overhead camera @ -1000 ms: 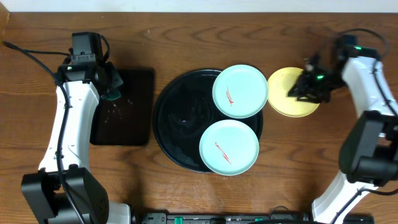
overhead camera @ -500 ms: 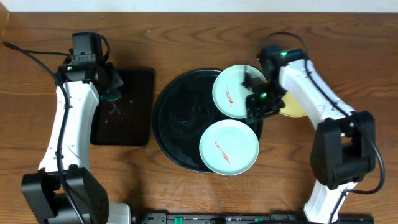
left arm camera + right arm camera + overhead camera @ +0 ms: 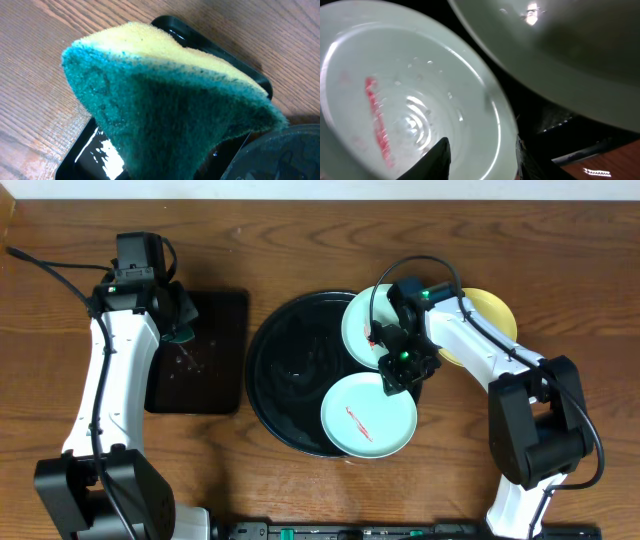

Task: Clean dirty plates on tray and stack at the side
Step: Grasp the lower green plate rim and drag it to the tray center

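Wood table point(image 3: 300, 240): tray point(image 3: 275, 395), rectangular tray point(image 3: 215, 355), plates point(image 3: 497, 310)

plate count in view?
3. Rear mint plate and front mint plate on the round tray; yellow plate on the table right of it. Right arm covers part of the rear and yellow ones.

The left arm point(image 3: 105, 380) is held stretched along the table, well to the left of the tray point(image 3: 285, 370). The left gripper point(image 3: 178, 320) is clamped on a sponge point(image 3: 165, 110). The right arm point(image 3: 480, 345) is angled in from the tray's right side. The right gripper point(image 3: 398, 368) is held low over the tray's right part, fingers point(image 3: 440, 157) spread apart.
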You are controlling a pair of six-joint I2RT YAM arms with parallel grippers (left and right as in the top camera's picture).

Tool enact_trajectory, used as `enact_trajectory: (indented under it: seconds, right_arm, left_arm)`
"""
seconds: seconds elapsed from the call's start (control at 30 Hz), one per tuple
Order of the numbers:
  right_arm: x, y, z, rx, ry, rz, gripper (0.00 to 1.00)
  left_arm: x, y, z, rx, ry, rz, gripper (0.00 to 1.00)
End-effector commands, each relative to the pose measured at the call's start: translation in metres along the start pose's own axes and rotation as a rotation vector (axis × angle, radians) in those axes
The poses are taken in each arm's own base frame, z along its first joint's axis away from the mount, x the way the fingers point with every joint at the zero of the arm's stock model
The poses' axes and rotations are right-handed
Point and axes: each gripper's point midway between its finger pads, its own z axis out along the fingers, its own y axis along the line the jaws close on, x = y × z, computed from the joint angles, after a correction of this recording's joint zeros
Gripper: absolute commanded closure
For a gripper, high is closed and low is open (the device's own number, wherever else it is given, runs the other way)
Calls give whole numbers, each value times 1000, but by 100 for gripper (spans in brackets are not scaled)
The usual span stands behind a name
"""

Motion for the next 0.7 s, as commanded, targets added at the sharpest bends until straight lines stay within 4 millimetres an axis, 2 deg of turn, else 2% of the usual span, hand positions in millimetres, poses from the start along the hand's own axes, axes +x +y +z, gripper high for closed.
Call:
enact_trajectory:
  seconds: [0.0,0.07,0.43,0.57,0.67]
  right_arm:
    - [-3,-4,-2,29,-22,20,62]
    - [-6,-4,-2,30,-33,29,67]
    - [-4,-5,9,30,-37,34,69]
    - [-8,-6,15,25,-59,65,84]
    - [-8,-6,15,25,-61,65,99]
  left_arm:
    - [3,3,2,-10,9,-13,92]
    - [4,3,2,-12,12,-13,92]
    - [4,3,2,-12,12,-13,92]
    - [4,3,2,-12,12,-13,93]
    - [4,3,2,-12,12,-13,92]
